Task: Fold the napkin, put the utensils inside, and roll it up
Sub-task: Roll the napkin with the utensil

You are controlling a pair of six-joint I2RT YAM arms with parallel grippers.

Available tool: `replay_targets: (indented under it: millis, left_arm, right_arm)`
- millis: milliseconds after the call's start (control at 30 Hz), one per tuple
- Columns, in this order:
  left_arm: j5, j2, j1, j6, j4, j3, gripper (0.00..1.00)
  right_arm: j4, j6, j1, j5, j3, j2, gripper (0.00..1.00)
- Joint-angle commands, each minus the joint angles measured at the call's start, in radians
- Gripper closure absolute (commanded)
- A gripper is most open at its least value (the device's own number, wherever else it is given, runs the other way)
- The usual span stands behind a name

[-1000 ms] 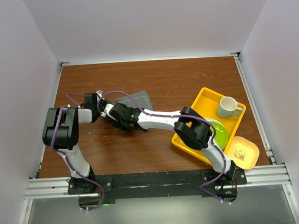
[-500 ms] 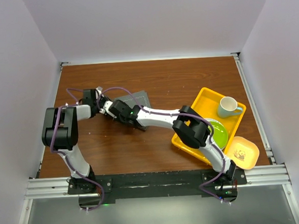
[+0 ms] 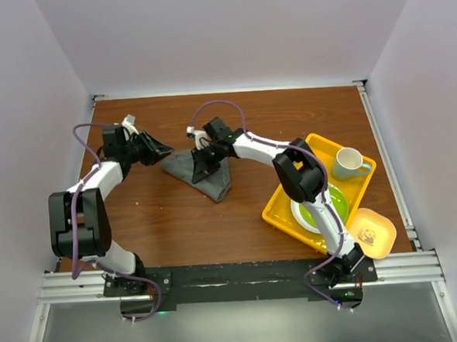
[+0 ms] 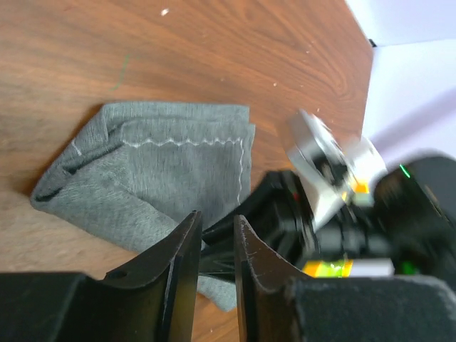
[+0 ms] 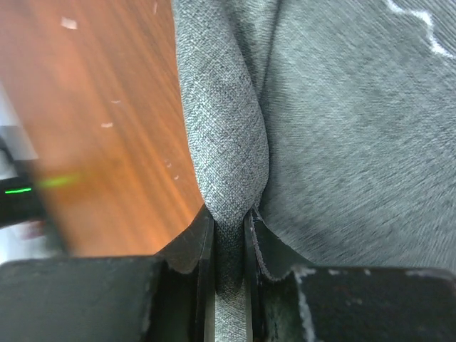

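Observation:
The napkin [image 3: 214, 181] lies bunched in a dark grey heap at mid-table, its pale stitched line showing in the left wrist view [image 4: 164, 171]. My right gripper [image 3: 200, 173] reaches in from the far side. It is shut on a raised fold of the napkin [image 5: 224, 142], pinched between the jaws [image 5: 229, 221]. My left gripper [image 3: 164, 151] hovers just left of the cloth, apart from it. Its jaws [image 4: 214, 242] stand slightly open with nothing between them. The utensils are out of view.
A yellow tray [image 3: 309, 154] at the right holds a green plate [image 3: 337, 203] and a pale mug [image 3: 350, 163]. A small yellow dish [image 3: 372, 232] sits by the tray's near corner. White walls enclose the table on three sides.
The left gripper opened and drew back to the left. The right gripper shut on the napkin and turned in place. The flat folded cloth is now bunched.

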Motion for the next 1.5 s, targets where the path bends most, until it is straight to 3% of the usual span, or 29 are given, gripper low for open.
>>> replay_targets:
  millis: [0, 100, 200, 400, 467, 800, 900, 1133, 1333, 1467]
  left_arm:
    - [0.067, 0.010, -0.045, -0.058, 0.154, -0.061, 0.71]
    - [0.078, 0.043, -0.091, -0.126, 0.284, -0.109, 0.72]
    - [0.096, 0.094, -0.122, -0.198, 0.465, -0.150, 0.73]
    - [0.079, 0.215, -0.152, -0.222, 0.576, -0.181, 0.77]
    - [0.061, 0.250, -0.154, -0.226, 0.597, -0.210, 0.79]
    - [0.024, 0.315, -0.152, -0.181, 0.581, -0.268, 0.83]
    - [0.018, 0.320, -0.154, -0.167, 0.561, -0.264, 0.83]
    - [0.023, 0.330, -0.154, -0.155, 0.519, -0.235, 0.83]
    - [0.029, 0.336, -0.152, -0.127, 0.458, -0.201, 0.84]
    - [0.030, 0.338, -0.152, -0.104, 0.383, -0.169, 0.84]
  right_arm:
    - [0.082, 0.268, -0.059, -0.356, -0.082, 0.083, 0.99]
    - [0.162, 0.339, -0.081, -0.416, -0.114, 0.112, 0.98]
    - [0.141, 0.304, -0.087, -0.398, -0.113, 0.126, 0.97]
    - [0.098, 0.239, -0.102, -0.350, -0.137, 0.124, 0.94]
    - [0.067, 0.218, -0.102, -0.335, -0.130, 0.114, 0.88]
    - [-0.209, 0.009, -0.099, -0.097, 0.005, -0.030, 0.56]
    - [-0.283, -0.057, -0.084, -0.019, 0.022, -0.087, 0.53]
    - [-0.292, -0.144, -0.041, 0.156, -0.157, -0.219, 0.51]
    - [-0.257, -0.181, -0.024, 0.298, -0.303, -0.264, 0.57]
    - [-0.235, -0.212, 0.005, 0.404, -0.314, -0.342, 0.56]
